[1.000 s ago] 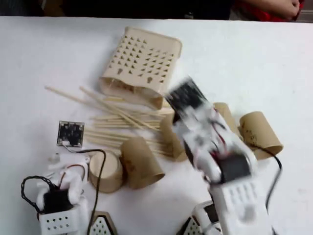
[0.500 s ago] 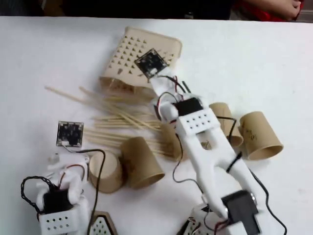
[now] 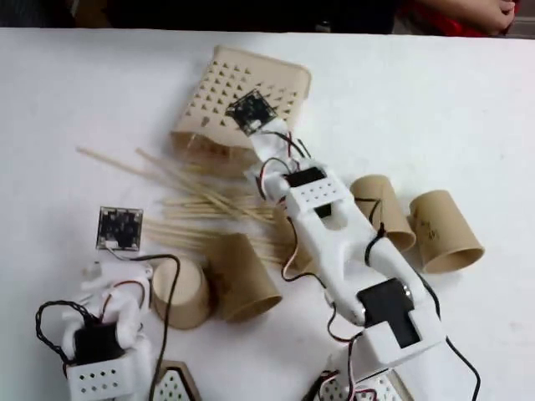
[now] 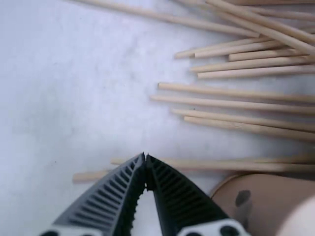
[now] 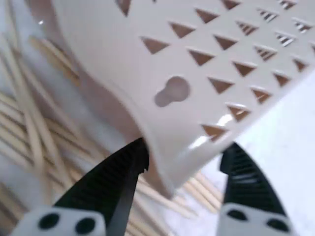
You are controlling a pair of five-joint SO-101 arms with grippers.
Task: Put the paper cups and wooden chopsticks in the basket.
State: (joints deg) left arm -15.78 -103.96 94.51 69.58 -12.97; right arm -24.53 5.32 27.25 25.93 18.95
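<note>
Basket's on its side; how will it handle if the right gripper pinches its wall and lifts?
The basket looks thin perforated plastic, so probably light, with a wall that may flex. The right gripper straddles one edge, so it would likely tilt when lifted. Its glossy surface might slip.

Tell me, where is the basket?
In the high view the basket lies tipped over past the chopsticks, its rim inside the open right gripper.

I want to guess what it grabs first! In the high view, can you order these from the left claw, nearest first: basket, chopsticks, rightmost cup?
1. The chopsticks, right beside the left claw.
2. The basket, beyond the chopsticks, toward the table's far side.
3. The rightmost cup, far off on the right side.
</note>
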